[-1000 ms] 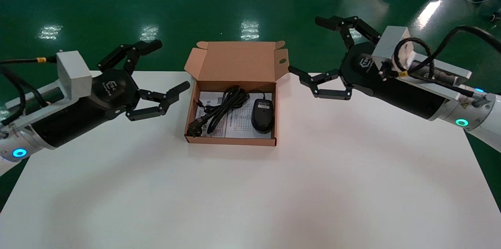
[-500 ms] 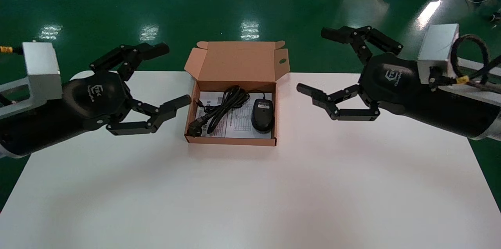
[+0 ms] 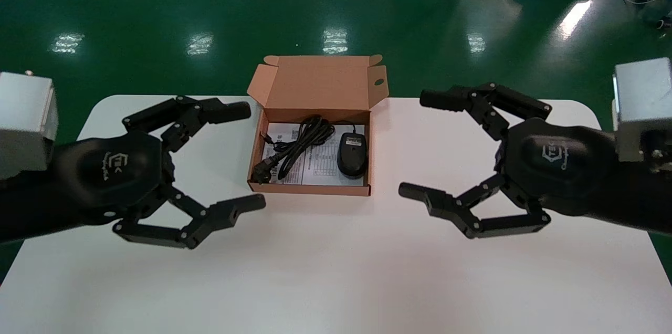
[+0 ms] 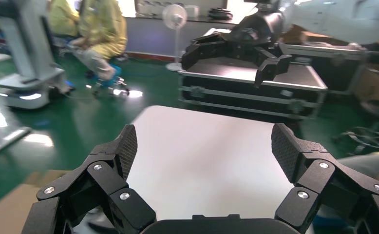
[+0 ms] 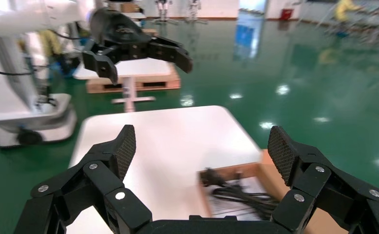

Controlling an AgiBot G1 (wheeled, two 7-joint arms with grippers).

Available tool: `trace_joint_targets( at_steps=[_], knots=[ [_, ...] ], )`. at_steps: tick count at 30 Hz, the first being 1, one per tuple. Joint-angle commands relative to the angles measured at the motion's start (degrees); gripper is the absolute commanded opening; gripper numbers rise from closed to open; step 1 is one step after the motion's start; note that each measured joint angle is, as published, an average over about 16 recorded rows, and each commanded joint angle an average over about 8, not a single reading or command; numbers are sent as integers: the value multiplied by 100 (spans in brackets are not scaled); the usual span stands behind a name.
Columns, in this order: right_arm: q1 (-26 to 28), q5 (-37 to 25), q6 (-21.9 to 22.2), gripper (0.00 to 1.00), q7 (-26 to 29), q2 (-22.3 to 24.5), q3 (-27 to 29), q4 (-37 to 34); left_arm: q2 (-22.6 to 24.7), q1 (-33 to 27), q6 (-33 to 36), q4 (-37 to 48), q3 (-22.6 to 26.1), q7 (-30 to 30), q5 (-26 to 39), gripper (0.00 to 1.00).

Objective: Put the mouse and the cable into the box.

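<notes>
The left gripper (image 3: 248, 158) hung wide open and empty just left of the box (image 3: 320, 81). Inside lay the cable (image 3: 296, 147), then the mouse (image 3: 352, 154), both on a printed sheet (image 3: 325, 167), so packing looked done. The right gripper (image 3: 417, 145) hovered equally wide and empty. The table (image 3: 336, 271) before them gave both arms room to withdraw.

Cardboard box (image 3: 310, 189) (open) on white table (image 3: 336, 271)
</notes>
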Motion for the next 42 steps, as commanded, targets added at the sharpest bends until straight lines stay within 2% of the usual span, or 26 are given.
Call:
trace_joint_targets(
  at_steps=[1, 7, 12, 42],
  knots=[
    [-89, 57, -36, 100, 256, 114, 7, 238, -88, 36, 32, -221, 21, -230, -30, 100],
    [-334, 212, -134, 100, 958, 425, 27, 893, -300, 121, 111, -764, 71, -782, -102, 100],
    [-463, 295, -194, 100, 1260, 588, 35, 1238, -359, 144, 142, -946, 85, -916, -124, 100],
    [-406, 261, -163, 100, 1147, 516, 34, 1077, -334, 136, 122, -837, 83, -865, -116, 100]
  ],
)
